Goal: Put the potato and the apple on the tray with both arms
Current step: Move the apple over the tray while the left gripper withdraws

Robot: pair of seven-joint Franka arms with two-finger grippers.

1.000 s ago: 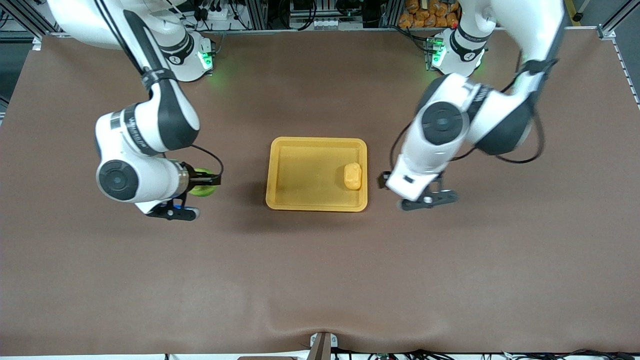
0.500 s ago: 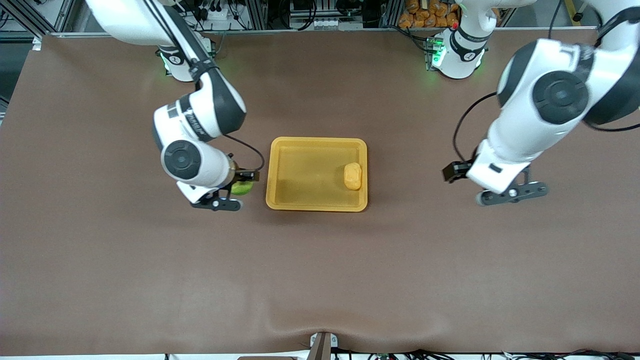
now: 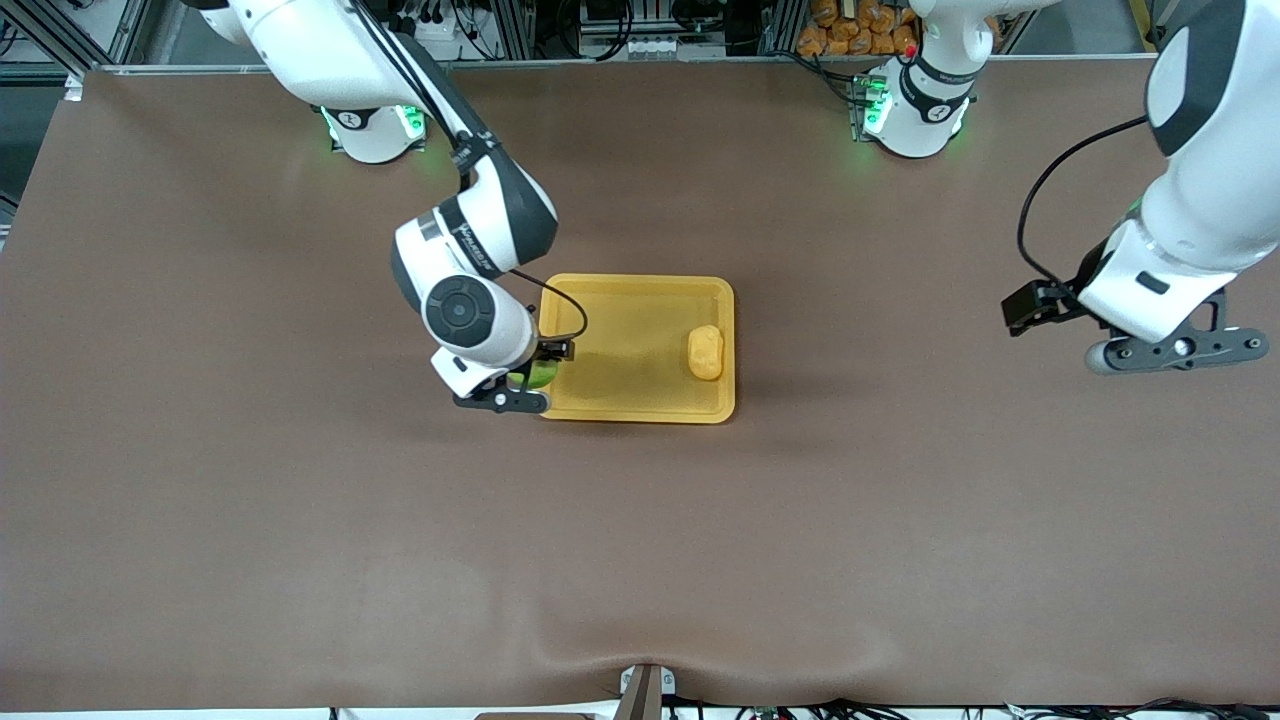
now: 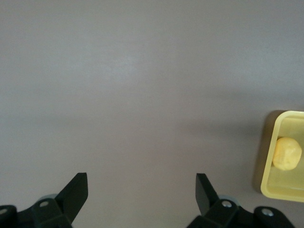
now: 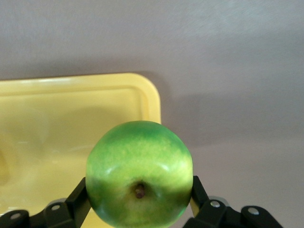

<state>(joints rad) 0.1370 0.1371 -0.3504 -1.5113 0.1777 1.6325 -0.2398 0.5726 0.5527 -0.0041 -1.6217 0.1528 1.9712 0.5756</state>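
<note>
The yellow-orange tray (image 3: 640,283) lies mid-table. The potato (image 3: 705,352) rests in it by the rim toward the left arm's end. My right gripper (image 3: 530,378) is shut on the green apple (image 3: 541,375) and holds it over the tray's rim at the right arm's end, by the corner nearer the front camera. In the right wrist view the apple (image 5: 139,173) sits between the fingers (image 5: 199,190), stem dimple showing, above the tray corner (image 5: 142,90). My left gripper (image 3: 1175,350) is open and empty (image 4: 140,183) over bare table toward the left arm's end. Its view shows the potato (image 4: 287,153) in the tray (image 4: 280,192).
A brown mat (image 3: 640,540) covers the table. Cables and orange items (image 3: 860,25) sit off the table edge by the arm bases.
My right gripper has carried the apple from the right arm's end to the tray's rim. My left arm has pulled away from the tray toward its own end. The potato has stayed put.
</note>
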